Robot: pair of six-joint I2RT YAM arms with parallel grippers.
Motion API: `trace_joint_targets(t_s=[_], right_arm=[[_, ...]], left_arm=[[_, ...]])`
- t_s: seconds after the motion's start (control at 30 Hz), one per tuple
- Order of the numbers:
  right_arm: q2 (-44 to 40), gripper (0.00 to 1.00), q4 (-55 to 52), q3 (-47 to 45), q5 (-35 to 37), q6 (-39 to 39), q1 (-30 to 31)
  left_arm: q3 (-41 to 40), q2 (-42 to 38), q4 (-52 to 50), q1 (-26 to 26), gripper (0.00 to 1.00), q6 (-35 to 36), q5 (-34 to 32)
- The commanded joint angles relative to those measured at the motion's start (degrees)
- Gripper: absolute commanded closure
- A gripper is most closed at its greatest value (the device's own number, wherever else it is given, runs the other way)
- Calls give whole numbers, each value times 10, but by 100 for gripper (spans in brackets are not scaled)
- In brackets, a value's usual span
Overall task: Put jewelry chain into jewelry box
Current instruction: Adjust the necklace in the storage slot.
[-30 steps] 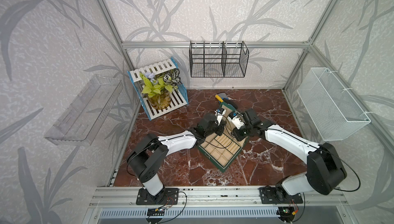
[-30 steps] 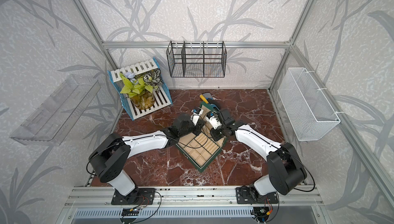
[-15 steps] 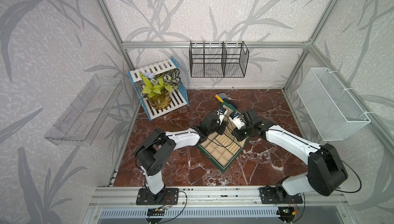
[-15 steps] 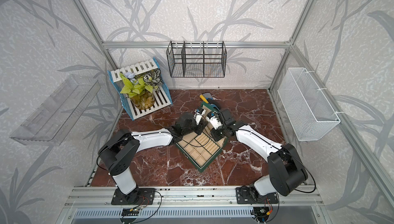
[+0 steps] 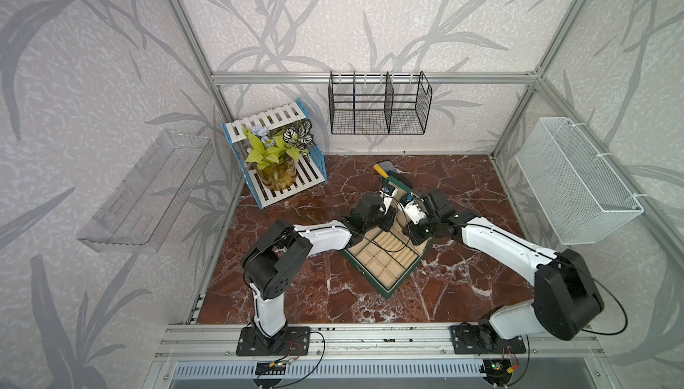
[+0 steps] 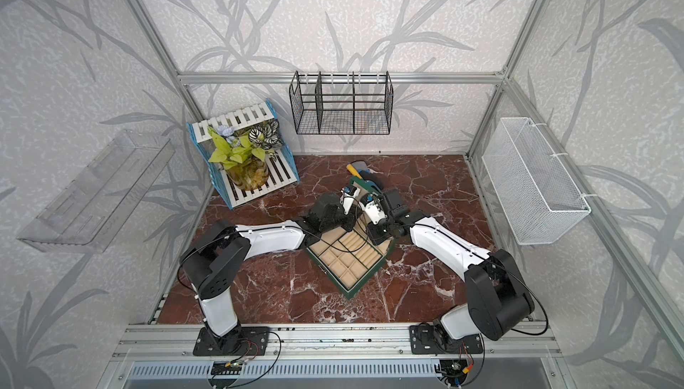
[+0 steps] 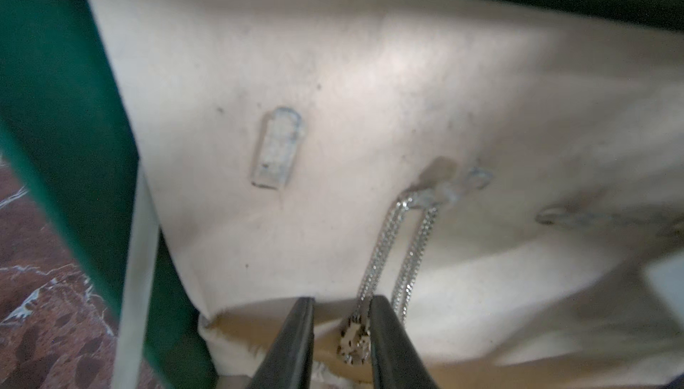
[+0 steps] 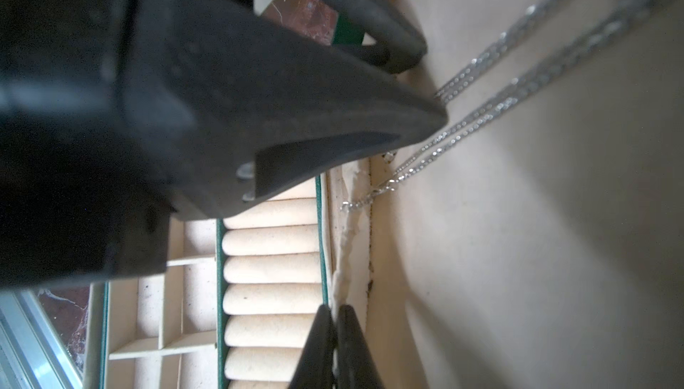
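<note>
The jewelry chain (image 7: 385,244) hangs doubled from a clear hook (image 7: 440,191) on the cream lining of the jewelry box (image 7: 55,72) lid, straight ahead of your left gripper (image 7: 341,300). 2 paired strands run from the hook back toward your tips. 1 enters the gap between the fingers (image 7: 388,331) and ends there in a small bunch of links, lying against 1 finger. The other strand passes just outside that finger. Your left jaws stand partly apart, not pinched on the chain.

In the right wrist view the jewelry chain (image 8: 516,83) lies along the lining. 1 strand goes in between the left gripper (image 8: 429,85) tips, and the other trails past them to the seam where lid meets base. Your right gripper (image 8: 335,309) is closed tight with its tips at that cream seam; you cannot tell whether it nips the fabric. The ring rolls (image 8: 270,242) lie just beside its tips.

A 2nd clear hook (image 7: 277,146) sits off to the side of your left tips. In both top views the jewelry box (image 5: 385,292) (image 6: 348,292) stands open on the marble table (image 5: 314,294), under both wrists.
</note>
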Motion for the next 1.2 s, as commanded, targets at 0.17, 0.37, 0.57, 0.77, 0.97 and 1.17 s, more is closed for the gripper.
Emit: trace_joint_targets(t_s=[0.17,0.37,0.57,0.77,0.97,1.17], right_arm=[[-13,92,24,-3,-8,6,-4],[-15,92,26,-6,-10,5,-5],[-17,92,26,-8,-8,6,-5],[-19,92,26,-10,0,8,-7],[-21,92,27,-10,4,10,-8],[-23,92,26,-11,7,11,-9]], left_arm=[[20,16,34,-1,80,-19,28],[28,26,44,0,95,-8,49],[15,6,66,1,100,-4,31],[-10,-32,68,5,100,-6,19],[-23,-53,49,8,100,-9,16],[-28,-78,22,11,100,-13,18]])
